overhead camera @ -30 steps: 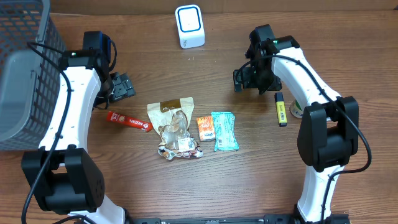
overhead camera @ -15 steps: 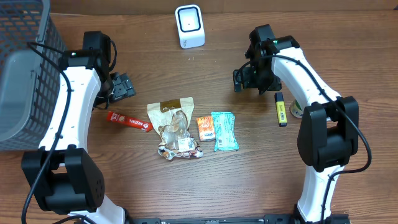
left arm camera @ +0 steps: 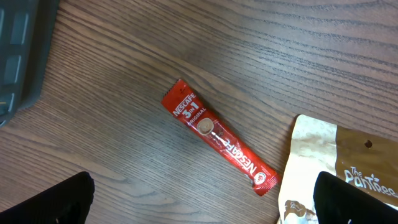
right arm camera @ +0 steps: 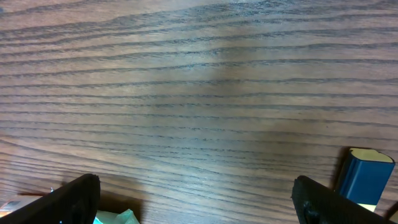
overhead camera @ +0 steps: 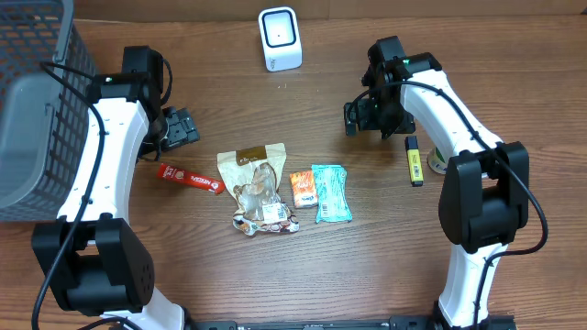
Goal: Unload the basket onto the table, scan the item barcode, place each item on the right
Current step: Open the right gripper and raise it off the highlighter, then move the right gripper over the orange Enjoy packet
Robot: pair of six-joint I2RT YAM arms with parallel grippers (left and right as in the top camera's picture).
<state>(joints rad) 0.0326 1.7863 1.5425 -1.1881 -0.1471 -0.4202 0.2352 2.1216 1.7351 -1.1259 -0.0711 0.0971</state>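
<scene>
overhead, desk [overhead camera: 275,275]: carrying a row of goods at centre, a barcode scanner [overhead camera: 280,38] standing at the far edge, and a grey mesh basket [overhead camera: 37,101] sitting at the left.
overhead, items: red nescafe stick [overhead camera: 191,178] lying leftmost, then snack bag [overhead camera: 259,188], orange packet [overhead camera: 304,188] and teal packet [overhead camera: 331,192] lying side by side; all lying well apart from the scanner.
overhead, left fingers [overhead camera: 181,128]: hovering just above and left of the stick, grasping nothing.
overhead, right fingers [overhead camera: 362,117]: hovering over bare wood, up and right of the teal packet; a yellow marker [overhead camera: 415,160] lying near that arm.
left wrist, left fingers [left arm camera: 59,199]: standing spread wide, released, touching nothing.
left wrist, items: nescafe stick [left arm camera: 217,138] lying diagonally between the two fingers on the wood; snack bag [left arm camera: 336,168] showing at lower right; basket [left arm camera: 18,50] edging in at upper left.
right wrist, right fingers [right arm camera: 68,199]: standing spread wide, released, holding nothing.
right wrist, items: yellow marker [right arm camera: 367,171] showing its blue end at lower right; a teal packet [right arm camera: 118,216] corner peeking in at the bottom edge.
</scene>
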